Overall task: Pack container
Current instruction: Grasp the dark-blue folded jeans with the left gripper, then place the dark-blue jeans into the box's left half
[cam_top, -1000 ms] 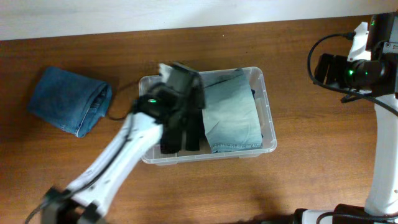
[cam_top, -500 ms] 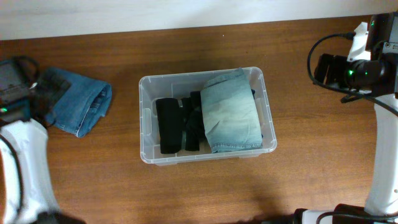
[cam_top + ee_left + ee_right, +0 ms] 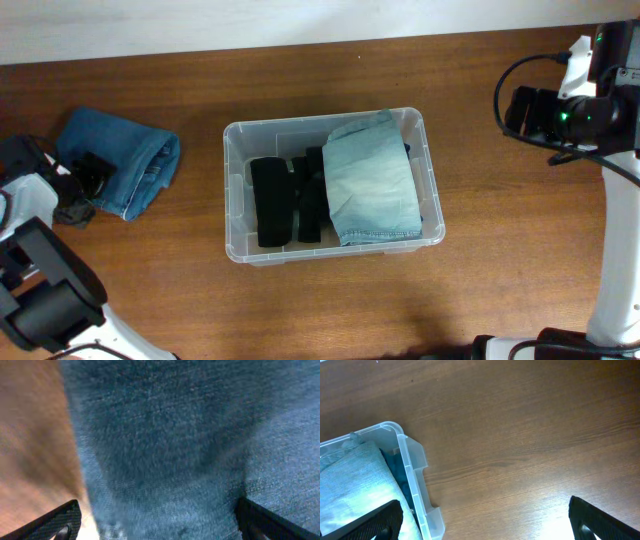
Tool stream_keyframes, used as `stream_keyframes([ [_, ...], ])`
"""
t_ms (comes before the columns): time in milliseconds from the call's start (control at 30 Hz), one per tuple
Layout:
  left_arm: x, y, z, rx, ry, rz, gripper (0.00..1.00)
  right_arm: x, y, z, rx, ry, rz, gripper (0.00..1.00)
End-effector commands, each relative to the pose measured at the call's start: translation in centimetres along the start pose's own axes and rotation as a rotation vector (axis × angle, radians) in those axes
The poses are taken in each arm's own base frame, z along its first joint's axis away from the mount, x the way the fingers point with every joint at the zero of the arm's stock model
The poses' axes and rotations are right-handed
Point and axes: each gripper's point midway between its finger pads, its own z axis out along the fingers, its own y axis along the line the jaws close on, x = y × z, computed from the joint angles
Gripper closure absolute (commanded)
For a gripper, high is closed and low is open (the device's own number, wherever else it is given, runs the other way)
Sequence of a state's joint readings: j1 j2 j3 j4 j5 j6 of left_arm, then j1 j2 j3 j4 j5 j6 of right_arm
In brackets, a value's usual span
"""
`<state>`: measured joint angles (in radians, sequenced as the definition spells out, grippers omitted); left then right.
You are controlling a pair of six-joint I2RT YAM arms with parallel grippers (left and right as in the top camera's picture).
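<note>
The clear plastic container (image 3: pixel 430 165) stands mid-table. It holds folded light-blue jeans (image 3: pixel 372 190) on its right side and black folded items (image 3: pixel 285 200) on its left. A folded dark-blue pair of jeans (image 3: pixel 125 160) lies on the table at the far left. My left gripper (image 3: pixel 85 180) is open at the left edge of those jeans. In the left wrist view the denim (image 3: pixel 165 445) fills the space between the spread fingers (image 3: pixel 157 525). My right gripper (image 3: pixel 530 112) is open and empty at the far right; its wrist view (image 3: pixel 485 520) shows the container's corner (image 3: pixel 412 475).
The brown wooden table (image 3: pixel 500 260) runs to a pale wall at the back. The right arm's forearm, wrist and cables (image 3: pixel 610 230) are along the right edge. Bare wood (image 3: pixel 520 435) lies between the container and the right gripper.
My left arm has swung from over the container to the far left and come down at the dark-blue jeans. The right arm has not moved.
</note>
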<state>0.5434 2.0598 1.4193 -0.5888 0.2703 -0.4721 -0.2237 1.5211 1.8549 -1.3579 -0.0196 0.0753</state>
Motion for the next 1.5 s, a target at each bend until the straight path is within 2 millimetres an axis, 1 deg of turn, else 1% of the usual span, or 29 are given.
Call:
stream_keyframes([
  [0, 2.0, -0.2, 2.5, 0.058, 0.1, -0.028, 0.01, 0.1, 0.1, -0.1, -0.007, -0.002, 0.007, 0.02],
  [33, 2.1, -0.1, 2.7, 0.058, 0.108, -0.03, 0.06, 0.1, 0.1, -0.1, -0.007, -0.001, 0.007, 0.02],
  [67, 2.3, 0.0, 2.8, 0.055, 0.114, -0.032, 0.17, 0.1, 0.1, -0.1, -0.007, -0.001, 0.007, 0.02],
  [100, 2.4, 0.1, 2.8, 0.053, 0.118, -0.034, 0.35, 0.1, 0.1, -0.1, -0.007, -0.001, 0.007, 0.01],
  [167, 2.5, 0.1, 2.8, 0.051, 0.123, -0.035, 0.56, 0.1, 0.2, -0.1, -0.008, 0.0, 0.007, 0.02],
  [200, 2.7, 0.1, 2.7, 0.05, 0.132, -0.037, 0.81, 0.1, 0.3, -0.1, -0.014, 0.001, 0.007, 0.02],
  [233, 2.9, 0.0, 2.7, 0.057, 0.14, -0.028, 0.89, 0.1, 0.4, -0.1, -0.02, 0.001, 0.007, 0.02],
  [300, 3.1, -0.7, 2.2, 0.094, 0.152, 0.002, 0.99, 0.2, 0.4, -0.1, -0.025, 0.002, 0.002, 0.02],
  [367, 2.9, -1.7, 1.3, 0.135, 0.147, 0.031, 0.99, 0.2, 0.4, -0.1, -0.025, 0.002, -0.007, 0.02],
  [400, 2.8, -2.3, 0.5, 0.156, 0.139, 0.047, 1.0, 0.2, 0.4, -0.1, -0.025, 0.002, -0.009, 0.02],
  [467, 2.1, -3.9, -2.7, 0.201, 0.091, 0.09, 0.99, 0.2, 0.4, -0.1, -0.025, 0.003, -0.008, 0.02],
  [567, 1.6, -9.0, -10.7, 0.372, -0.04, 0.259, 0.99, 0.3, 0.4, -0.1, -0.025, 0.005, -0.009, 0.02],
  [667, 3.1, -12.9, -18.2, 0.479, -0.154, 0.374, 1.0, 0.3, 0.4, -0.1, -0.025, 0.006, -0.009, 0.02],
  [700, 3.9, -14.0, -20.6, 0.505, -0.195, 0.42, 1.0, 0.3, 0.4, -0.1, -0.025, 0.006, -0.009, 0.02],
  [733, 4.8, -15.0, -22.4, 0.527, -0.224, 0.453, 0.99, 0.3, 0.4, -0.1, -0.025, 0.007, -0.009, 0.01],
  [767, 6.4, -16.3, -25.1, 0.563, -0.263, 0.504, 0.99, 0.3, 0.4, -0.1, -0.025, 0.009, -0.008, 0.02],
  [867, 11.2, -19.2, -30.6, 0.665, -0.326, 0.637, 1.0, 0.4, 0.4, -0.1, -0.025, 0.009, -0.008, 0.02],
  [900, 12.6, -19.9, -31.7, 0.692, -0.331, 0.67, 1.0, 0.4, 0.4, -0.1, -0.025, 0.009, -0.008, 0.02],
  [933, 14.6, -20.7, -33.0, 0.731, -0.332, 0.717, 0.99, 0.4, 0.4, -0.1, -0.025, 0.009, -0.008, 0.02],
  [1000, 18.5, -22.1, -34.4, 0.795, -0.291, 0.798, 0.99, 0.4, 0.4, -0.1, -0.025, 0.009, -0.008, 0.02],
  [1033, 21.0, -22.6, -34.3, 0.817, -0.234, 0.84, 0.99, 0.4, 0.4, -0.1, -0.025, 0.01, -0.008, 0.02],
  [1067, 22.6, -22.8, -33.7, 0.812, -0.188, 0.861, 1.0, 0.4, 0.4, -0.1, -0.024, 0.012, -0.008, 0.02],
  [1100, 24.4, -22.9, -32.4, 0.784, -0.126, 0.886, 1.0, 0.5, 0.4, -0.1, -0.024, 0.014, -0.008, 0.02],
  [1200, 27.4, -23.1, -30.0, 0.752, -0.015, 0.931, 0.99, 0.5, 0.4, -0.1, -0.024, 0.017, -0.008, 0.02],
  [1233, 28.7, -23.3, -28.9, 0.744, 0.034, 0.95, 0.99, 0.5, 0.4, -0.1, -0.024, 0.017, -0.008, 0.02],
  [1267, 30.5, -23.7, -26.9, 0.726, 0.106, 0.983, 0.99, 0.5, 0.4, -0.1, -0.024, 0.017, -0.008, 0.02],
  [1367, 33.0, -24.2, -23.8, 0.69, 0.207, 1.041, 0.99, 0.5, 0.4, -0.1, -0.024, 0.016, -0.008, 0.01],
  [1400, 33.8, -24.2, -22.4, 0.665, 0.252, 1.05, 0.99, 0.5, 0.4, -0.1, -0.024, 0.016, -0.008, 0.02],
  [1467, 34.4, -23.9, -19.7, 0.611, 0.293, 1.076, 0.99, 0.5, 0.4, -0.1, -0.024, 0.016, -0.008, 0.02],
])
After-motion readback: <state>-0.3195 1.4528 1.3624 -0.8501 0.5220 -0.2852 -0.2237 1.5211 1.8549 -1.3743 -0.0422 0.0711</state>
